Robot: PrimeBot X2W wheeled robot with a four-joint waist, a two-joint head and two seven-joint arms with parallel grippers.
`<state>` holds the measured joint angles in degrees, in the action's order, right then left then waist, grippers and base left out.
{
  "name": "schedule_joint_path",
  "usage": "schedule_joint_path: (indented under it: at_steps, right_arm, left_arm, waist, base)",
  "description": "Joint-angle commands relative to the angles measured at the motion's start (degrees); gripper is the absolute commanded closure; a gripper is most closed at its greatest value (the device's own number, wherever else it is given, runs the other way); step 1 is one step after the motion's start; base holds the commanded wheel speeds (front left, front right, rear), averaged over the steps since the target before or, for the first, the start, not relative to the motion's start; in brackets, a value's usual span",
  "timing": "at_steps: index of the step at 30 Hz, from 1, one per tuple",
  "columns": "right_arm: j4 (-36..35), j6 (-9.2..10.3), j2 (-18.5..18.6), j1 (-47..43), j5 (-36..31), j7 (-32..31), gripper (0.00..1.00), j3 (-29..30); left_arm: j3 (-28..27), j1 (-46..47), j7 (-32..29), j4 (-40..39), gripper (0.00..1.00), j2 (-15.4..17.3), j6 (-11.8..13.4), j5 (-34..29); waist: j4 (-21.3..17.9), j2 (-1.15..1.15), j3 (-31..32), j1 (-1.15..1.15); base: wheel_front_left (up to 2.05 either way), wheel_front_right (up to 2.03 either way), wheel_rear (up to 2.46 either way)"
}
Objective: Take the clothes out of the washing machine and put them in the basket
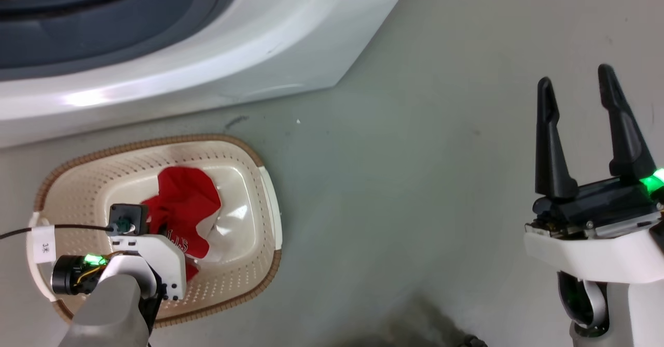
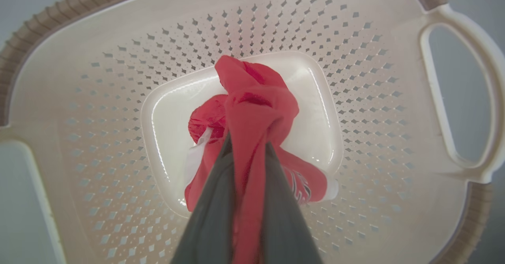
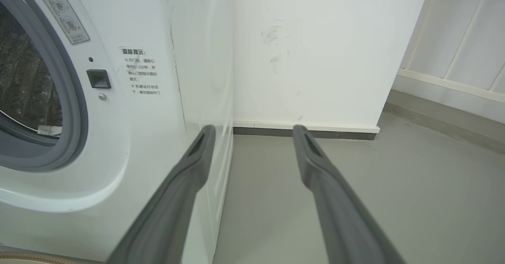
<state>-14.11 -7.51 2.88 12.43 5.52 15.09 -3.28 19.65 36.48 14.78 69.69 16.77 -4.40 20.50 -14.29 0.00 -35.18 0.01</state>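
Observation:
A red garment (image 1: 184, 209) with white trim and lettering hangs into the cream basket (image 1: 259, 217) on the floor in front of the washing machine (image 1: 207, 61). My left gripper (image 2: 247, 143) points down into the basket (image 2: 118, 78) and is shut on the red garment (image 2: 252, 106), whose lower folds rest on the basket's base. My right gripper (image 1: 576, 87) is open and holds nothing, off to the right above bare floor. In the right wrist view the right gripper (image 3: 254, 132) points past the washing machine (image 3: 158, 98), whose drum (image 3: 23, 86) is partly visible.
Grey floor (image 1: 415, 181) lies between the basket and my right arm. A white wall (image 3: 315, 51) with a dark skirting stands behind the machine. A black cable (image 1: 62, 227) with a white tag runs across the basket's left rim.

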Motion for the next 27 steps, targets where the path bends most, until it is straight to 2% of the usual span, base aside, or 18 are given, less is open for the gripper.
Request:
schedule_joint_path:
  at_steps: [1,8,16,17,18,19,27]
  right_arm:
    - [-0.36,0.04,-0.01,1.46,0.40,0.12,0.00,0.23]
    - [-1.08,0.04,-0.01,3.44,1.13,0.12,0.00,0.84]
    - [-1.30,0.04,-0.01,4.52,0.97,0.12,0.00,0.83]
    - [-1.19,0.04,-0.01,4.54,0.89,0.12,0.00,0.80]
    - [-1.07,0.04,0.00,4.59,0.76,0.12,0.00,0.79]
    - [-1.01,0.04,0.00,4.69,0.60,0.12,0.00,0.72]
    - [-0.22,0.04,0.00,3.14,-0.37,0.12,0.00,0.25]
  left_arm:
    - [0.11,1.47,-0.38,0.95,1.00,0.16,-0.04,0.23]
    - [-0.18,4.37,-1.82,2.95,1.00,0.15,0.91,1.01]
    - [0.31,6.24,-2.51,3.69,1.00,-0.69,1.87,1.41]
    - [0.38,6.32,-2.84,3.75,0.96,-0.82,1.93,1.48]
    - [0.57,6.36,-2.93,3.78,0.54,-0.93,1.93,1.47]
    - [0.84,6.51,-2.50,3.78,0.00,-0.84,2.40,1.13]
    - [1.34,4.16,-1.95,4.05,0.00,-1.93,2.27,1.84]
  waist:
    - [-0.19,0.00,-3.74,-0.01]
    - [-0.46,0.00,-8.01,-0.01]
    - [0.27,0.00,-9.90,-0.01]
    - [0.37,0.00,-9.80,-0.01]
    - [0.46,0.00,-9.61,-0.01]
    - [0.52,0.00,-9.34,-0.01]
    - [1.39,0.00,-5.00,-0.01]
  base:
    - [0.00,0.00,0.00]
    - [0.00,0.00,0.00]
    - [0.00,0.00,0.00]
    - [0.00,0.00,0.00]
    - [0.00,0.00,0.00]
    - [0.00,0.00,0.00]
    - [0.00,0.00,0.00]
